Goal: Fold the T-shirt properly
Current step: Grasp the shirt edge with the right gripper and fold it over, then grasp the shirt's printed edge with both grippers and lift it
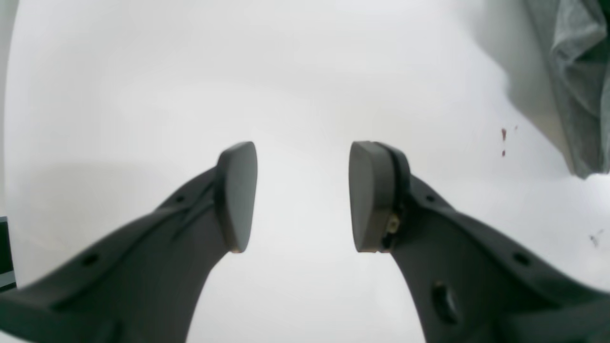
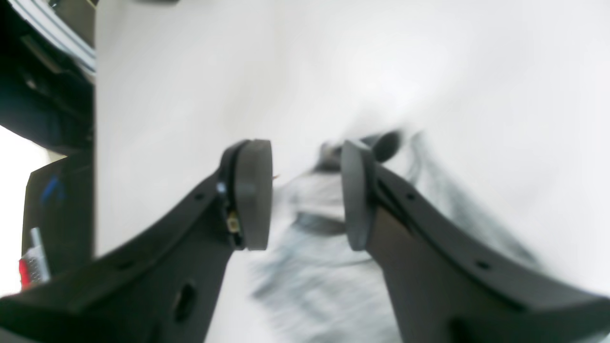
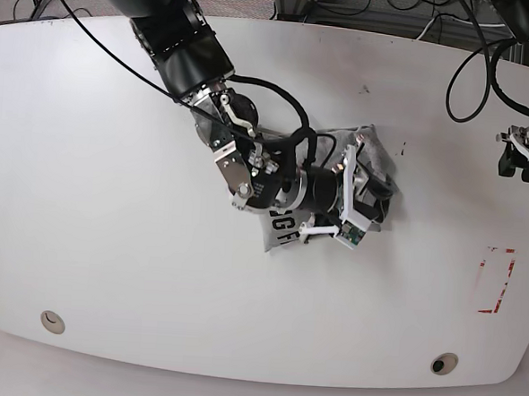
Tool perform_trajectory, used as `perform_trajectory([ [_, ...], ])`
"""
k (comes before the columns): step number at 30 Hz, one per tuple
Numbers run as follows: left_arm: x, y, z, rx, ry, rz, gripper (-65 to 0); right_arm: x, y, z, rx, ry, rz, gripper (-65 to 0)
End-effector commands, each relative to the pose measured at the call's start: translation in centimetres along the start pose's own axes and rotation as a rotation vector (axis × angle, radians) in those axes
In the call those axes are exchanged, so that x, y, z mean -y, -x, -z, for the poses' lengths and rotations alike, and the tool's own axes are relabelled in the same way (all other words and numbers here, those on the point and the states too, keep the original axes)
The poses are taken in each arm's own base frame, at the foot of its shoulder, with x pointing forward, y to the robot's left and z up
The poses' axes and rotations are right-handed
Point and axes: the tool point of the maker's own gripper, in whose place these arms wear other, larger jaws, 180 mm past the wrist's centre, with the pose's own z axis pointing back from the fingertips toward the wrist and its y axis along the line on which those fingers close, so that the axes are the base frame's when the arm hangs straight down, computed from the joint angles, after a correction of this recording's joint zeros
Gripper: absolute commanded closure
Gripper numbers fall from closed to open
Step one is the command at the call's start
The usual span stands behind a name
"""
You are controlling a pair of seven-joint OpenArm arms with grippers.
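While the right arm (image 3: 249, 161) overhangs it, the T-shirt (image 3: 285, 228) lies bunched.

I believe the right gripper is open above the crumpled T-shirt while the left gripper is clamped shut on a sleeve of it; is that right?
Not quite. The left gripper is not clamped on anything: the left wrist view shows its jaws apart over bare white table, with the T-shirt off to one side. The rest stands: the right gripper is open above the crumpled shirt.
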Motion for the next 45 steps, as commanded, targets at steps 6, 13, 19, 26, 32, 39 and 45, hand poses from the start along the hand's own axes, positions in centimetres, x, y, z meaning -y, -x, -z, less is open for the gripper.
perform_trajectory([
  [6,-0.4,-1.6,-0.6,0.047,-0.011,0.025,-29.3,3.6,-2.1,2.3,0.086,0.02,0.06,-23.1],
  [13,-0.4,-1.6,-0.7,0.047,-0.012,0.026,-29.3,6.5,2.2,3.7,0.099,0.067,0.2,-23.1],
  [19,-0.4,-1.6,-0.7,0.045,-0.011,0.026,-29.3,6.4,5.9,4.9,0.104,0.079,0.246,-23.0],
  [26,0.8,-1.6,0.0,0.031,0.02,0.049,-29.3,5.1,3.5,4.8,0.133,0.043,0.185,-22.5],
  [32,2.2,-1.7,0.8,0.018,0.058,0.08,-29.3,4.4,0.3,2.4,0.145,0.036,0.105,-22.5],
  [39,6.8,-3.2,1.4,0.057,0.137,0.16,-29.3,5.1,-2.4,-2.5,0.189,0.109,0.047,-22.5],
  [45,14.4,-4.8,1.8,0.105,0.281,0.288,-29.3,8.1,-1.5,-6.4,0.154,0.207,0.02,-22.5],
])
